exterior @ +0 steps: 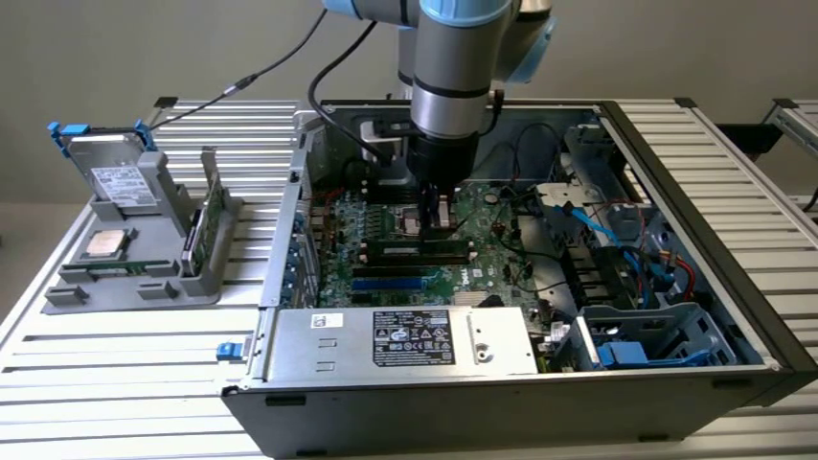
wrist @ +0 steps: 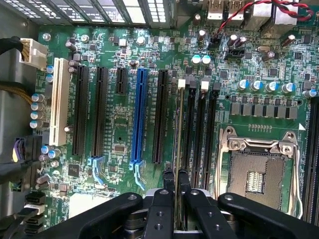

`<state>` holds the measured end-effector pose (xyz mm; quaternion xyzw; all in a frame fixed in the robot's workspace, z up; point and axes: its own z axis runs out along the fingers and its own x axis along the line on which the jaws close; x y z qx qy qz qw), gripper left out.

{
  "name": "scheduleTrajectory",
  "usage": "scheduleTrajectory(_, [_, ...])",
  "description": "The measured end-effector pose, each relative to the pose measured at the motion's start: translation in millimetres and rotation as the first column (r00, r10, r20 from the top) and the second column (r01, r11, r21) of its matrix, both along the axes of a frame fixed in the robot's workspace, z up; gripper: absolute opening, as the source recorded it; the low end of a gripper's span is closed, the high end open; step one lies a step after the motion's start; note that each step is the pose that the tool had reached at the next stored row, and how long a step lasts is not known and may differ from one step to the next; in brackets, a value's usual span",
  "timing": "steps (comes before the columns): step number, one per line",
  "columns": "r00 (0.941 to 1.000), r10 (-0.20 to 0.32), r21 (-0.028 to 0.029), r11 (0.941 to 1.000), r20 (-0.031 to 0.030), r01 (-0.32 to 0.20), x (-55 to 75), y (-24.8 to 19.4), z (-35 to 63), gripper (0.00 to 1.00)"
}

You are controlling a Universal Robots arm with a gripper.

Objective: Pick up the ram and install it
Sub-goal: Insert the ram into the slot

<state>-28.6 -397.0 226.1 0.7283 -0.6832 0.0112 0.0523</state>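
The ram (wrist: 178, 124) is seen edge-on as a thin green strip standing along the first of the black memory slots (wrist: 192, 134) on the motherboard (wrist: 117, 149). My gripper (wrist: 176, 175) is shut on the ram's near end, one black finger (wrist: 168, 180) on each side of it. In the exterior view my gripper (exterior: 442, 220) reaches straight down into the open computer case (exterior: 715, 287), just above the memory slots (exterior: 416, 255) in the middle of the board.
An open processor socket (wrist: 256, 172) lies beside the memory slots, with long card slots, one of them blue (wrist: 139, 114), on the other side. Outside the case, at the exterior view's left, a grey holder (exterior: 77, 287) carries a silver processor chip (exterior: 105, 244) and an upright green card (exterior: 198, 230). The power supply (exterior: 402, 337) sits along the case's front.
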Motion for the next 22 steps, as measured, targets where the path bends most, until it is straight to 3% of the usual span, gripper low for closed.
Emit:
scheduleTrajectory(13, [1.0, -0.002, -0.0002, 1.0, 0.0, 0.002, 0.5, 0.0, -2.3, 0.14])
scheduleTrajectory(22, [0.9995, -0.031, -0.0001, 0.9995, 0.0001, 0.031, 1.0, 1.7, -4.2, 0.14])
